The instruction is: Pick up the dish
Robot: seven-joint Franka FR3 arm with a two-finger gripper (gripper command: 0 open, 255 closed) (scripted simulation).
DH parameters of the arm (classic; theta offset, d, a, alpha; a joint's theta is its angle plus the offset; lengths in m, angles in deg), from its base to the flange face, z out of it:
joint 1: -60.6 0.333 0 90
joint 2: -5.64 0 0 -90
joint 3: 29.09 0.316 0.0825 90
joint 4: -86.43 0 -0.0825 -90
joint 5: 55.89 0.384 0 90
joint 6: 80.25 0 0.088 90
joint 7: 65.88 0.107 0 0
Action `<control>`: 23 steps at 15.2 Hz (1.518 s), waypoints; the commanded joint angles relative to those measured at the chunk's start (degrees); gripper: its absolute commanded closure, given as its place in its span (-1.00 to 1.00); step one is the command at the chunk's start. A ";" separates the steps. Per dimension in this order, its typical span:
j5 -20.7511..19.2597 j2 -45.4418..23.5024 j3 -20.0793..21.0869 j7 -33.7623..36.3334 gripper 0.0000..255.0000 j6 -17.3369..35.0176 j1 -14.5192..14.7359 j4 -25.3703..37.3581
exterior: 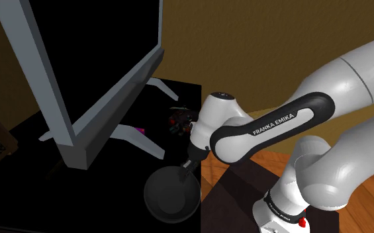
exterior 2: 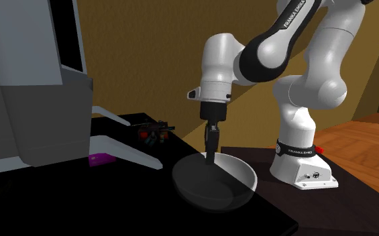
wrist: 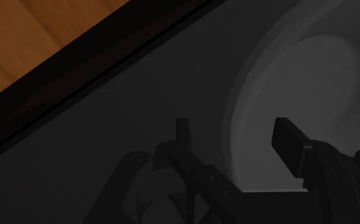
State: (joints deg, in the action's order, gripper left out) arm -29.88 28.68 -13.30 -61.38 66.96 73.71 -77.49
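Frame centre: gripper [exterior 2: 210,155] open, empty, fingers astride rim of grey dish [exterior 2: 228,184]. Risk: curved rim slips during closing; dish tips off dark table [exterior 2: 80,201] edge.

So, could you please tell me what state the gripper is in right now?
Gripper: open, straddling the rim of the dish, holding nothing.

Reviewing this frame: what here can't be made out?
Television top: cut off by both exterior views' edges.
Small dark items: too small to name, both exterior views.
Magenta object: second exterior view, mostly hidden under its foot.
Gripper touching the dish rim or not: wrist view too dim.
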 commanded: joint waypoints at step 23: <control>-3.93 10.21 -1.13 3.31 1.00 -14.79 -1.64 4.75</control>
State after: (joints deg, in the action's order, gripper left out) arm -33.61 38.34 -14.31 -58.20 53.06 72.15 -73.07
